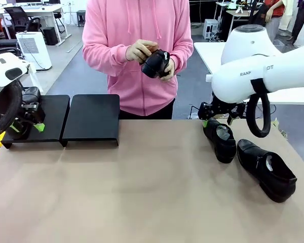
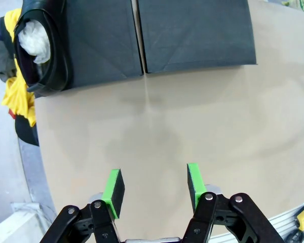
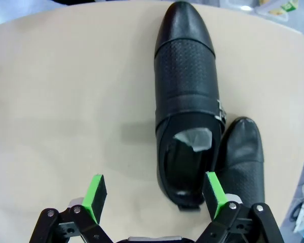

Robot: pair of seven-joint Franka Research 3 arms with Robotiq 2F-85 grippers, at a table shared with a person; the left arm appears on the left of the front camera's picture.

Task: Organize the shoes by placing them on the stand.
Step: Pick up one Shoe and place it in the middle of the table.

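Matte black stand (image 1: 91,114) sits far left on the tan table (image 1: 142,202), a glossy shoe (image 2: 58,55) on its left tray; left jaws hang half-open, empty, just nearside. A person's hands (image 1: 141,50) hold a second shoe (image 1: 156,63). Right jaws gape empty above the heel of a perforated shoe (image 1: 220,142), toe pointing away; a fourth shoe (image 1: 268,169) lies just beside.

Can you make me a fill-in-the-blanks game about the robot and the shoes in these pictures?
1. The person in the ___ hoodie holds a shoe.
2. The stand has ___ flat sections.
3. The robot's right hand is open near a second shoe lying on the ___.
4. The left hand is open and holds ___.

Missing words: pink, two, table, nothing.
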